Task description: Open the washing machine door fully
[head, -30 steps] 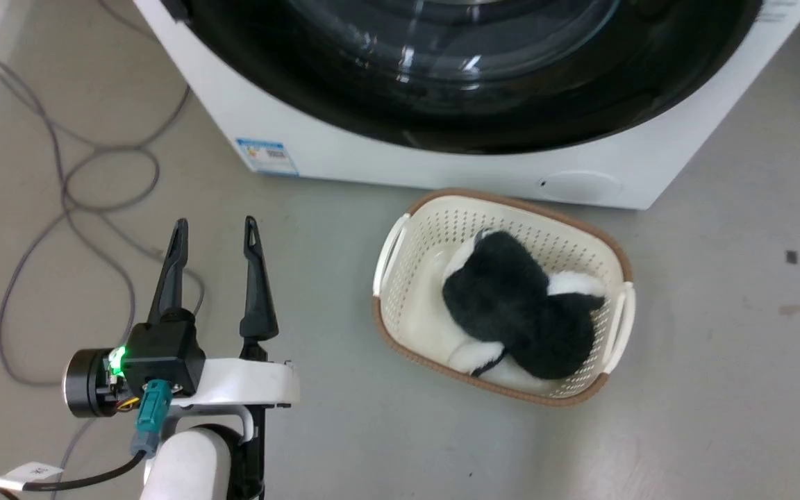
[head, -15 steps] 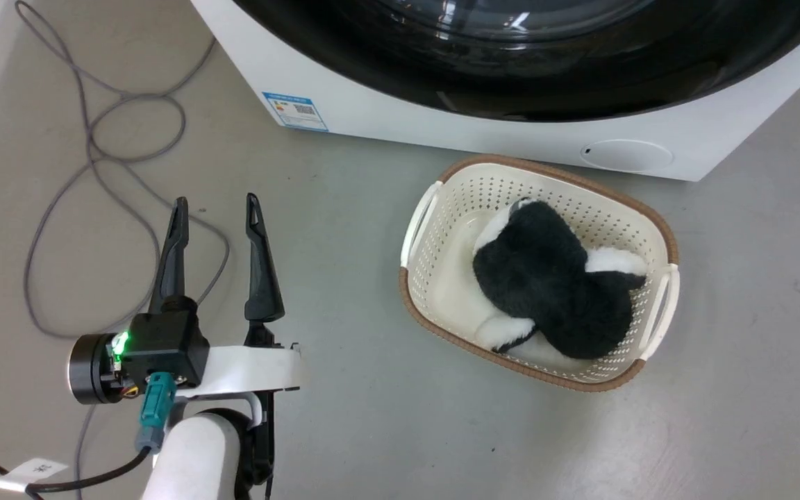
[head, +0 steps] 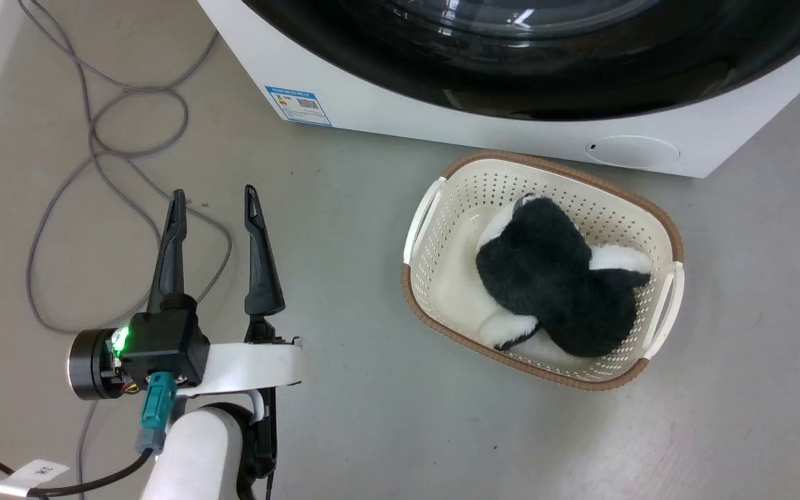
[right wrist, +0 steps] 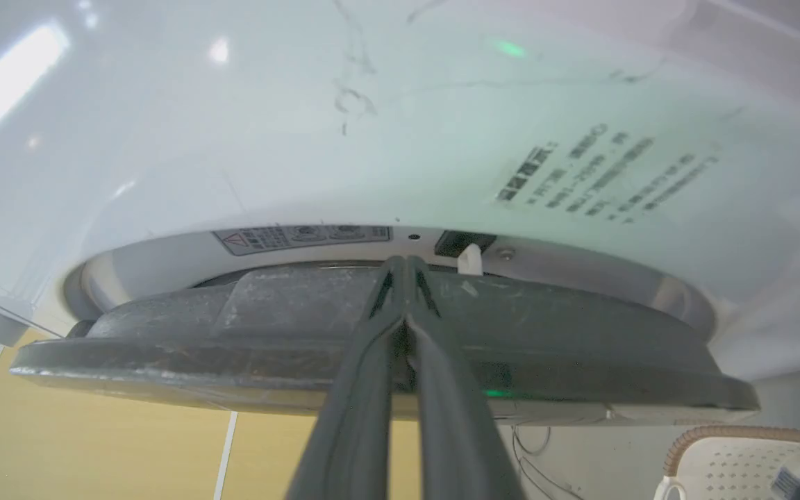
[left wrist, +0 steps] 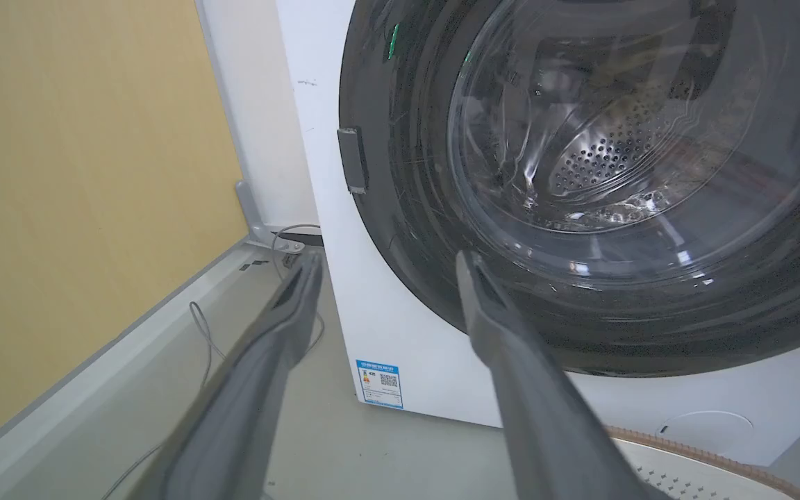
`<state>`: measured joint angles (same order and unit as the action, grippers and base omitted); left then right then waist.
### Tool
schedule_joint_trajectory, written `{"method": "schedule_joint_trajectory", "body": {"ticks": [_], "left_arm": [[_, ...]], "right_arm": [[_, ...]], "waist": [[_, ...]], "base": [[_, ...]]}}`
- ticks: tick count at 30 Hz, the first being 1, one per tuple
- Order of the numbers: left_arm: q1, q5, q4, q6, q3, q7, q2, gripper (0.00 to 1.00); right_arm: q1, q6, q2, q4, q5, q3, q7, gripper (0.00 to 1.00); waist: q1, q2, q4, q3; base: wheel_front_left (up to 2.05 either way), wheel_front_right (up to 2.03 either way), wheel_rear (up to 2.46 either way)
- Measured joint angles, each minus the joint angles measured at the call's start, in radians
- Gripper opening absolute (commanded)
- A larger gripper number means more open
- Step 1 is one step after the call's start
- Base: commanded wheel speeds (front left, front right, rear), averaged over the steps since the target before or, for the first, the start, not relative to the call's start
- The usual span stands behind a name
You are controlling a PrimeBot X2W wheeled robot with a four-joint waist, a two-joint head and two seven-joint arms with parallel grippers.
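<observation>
The washing machine [head: 386, 114] is a white box along the top of the head view, and its glossy black door [head: 580, 90] curves across it. The left wrist view looks at the door [left wrist: 407, 208], with the glass bowl [left wrist: 615, 139] and a hinge block [left wrist: 353, 160] on its left edge. My left gripper [head: 214, 193] hovers open over the floor, left of the machine, holding nothing. In the right wrist view the door's dark edge [right wrist: 233, 333] stands slightly off the white front [right wrist: 372, 139]. My right gripper [right wrist: 405, 262] is shut, its tips at the door's inner rim in that gap.
A cream basket [head: 553, 169] with a brown rim sits on the floor just in front of the machine, holding a black-and-white plush toy [head: 553, 278]. A grey cable [head: 29, 278] loops over the floor at the left. A yellow wall [left wrist: 60, 173] rises left of the machine.
The head camera has moved, so the machine, basket and cable have slid up and to the right in the picture. My left gripper stays open in about the same place.
</observation>
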<state>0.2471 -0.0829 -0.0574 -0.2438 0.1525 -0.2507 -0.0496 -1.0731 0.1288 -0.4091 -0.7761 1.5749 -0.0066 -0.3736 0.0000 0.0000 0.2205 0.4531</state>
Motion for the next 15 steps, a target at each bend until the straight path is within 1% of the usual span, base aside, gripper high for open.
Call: {"method": "schedule_joint_trajectory", "body": {"ticks": [4, 7, 15], "left_arm": [[-0.001, -0.001, 0.010, 0.000, -0.005, -0.006, 0.000, 1.00], [-0.008, 0.001, 0.016, 0.004, -0.016, -0.006, 0.000, 1.00], [-0.041, 0.013, 0.028, 0.021, -0.037, -0.006, 0.000, 1.00]], "right_arm": [[0.006, -0.001, 0.000, 0.006, 0.030, 0.010, -0.032, 0.00], [0.026, 0.000, 0.016, 0.026, 0.032, 0.023, -0.053, 0.00], [0.144, 0.000, 0.057, 0.105, 0.033, 0.063, -0.121, 0.00]], "waist": [[0.0000, 0.0000, -0.003, -0.021], [0.0000, 0.0000, -0.012, -0.043], [0.0000, 0.0000, -0.043, -0.102]], "base": [[0.00, 0.00, 0.00], [0.00, 0.00, 0.00], [0.00, 0.00, 0.00]]}}
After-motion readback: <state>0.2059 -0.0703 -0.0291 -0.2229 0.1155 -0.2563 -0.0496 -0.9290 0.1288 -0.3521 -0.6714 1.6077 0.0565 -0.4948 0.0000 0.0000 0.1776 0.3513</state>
